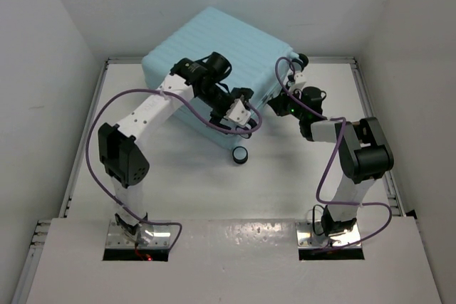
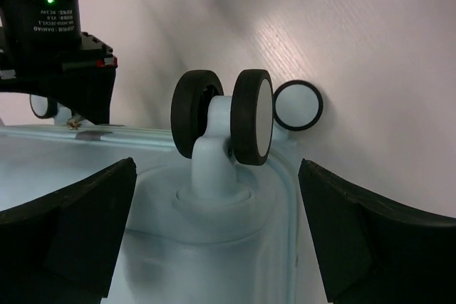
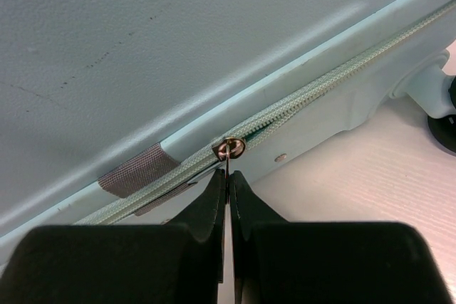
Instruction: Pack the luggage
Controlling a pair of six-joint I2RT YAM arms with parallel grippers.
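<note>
The luggage (image 1: 206,44) is a pale blue ribbed hard-shell suitcase lying shut at the back of the table. My left gripper (image 1: 246,117) is at its near corner. In the left wrist view it (image 2: 217,170) is open, its fingers (image 2: 78,233) either side of the corner under a black-and-white twin wheel (image 2: 226,115), not gripping. My right gripper (image 1: 276,105) is at the near right edge. In the right wrist view it (image 3: 228,177) is shut on the metal zipper pull (image 3: 231,150) on the pale green zipper (image 3: 320,94).
A second wheel (image 2: 298,105) shows behind the twin wheel, and one lies at the suitcase's near corner (image 1: 240,154). Another is at the back right corner (image 1: 303,58). A grey fabric tab (image 3: 135,170) crosses the seam. White walls enclose the table (image 1: 214,190).
</note>
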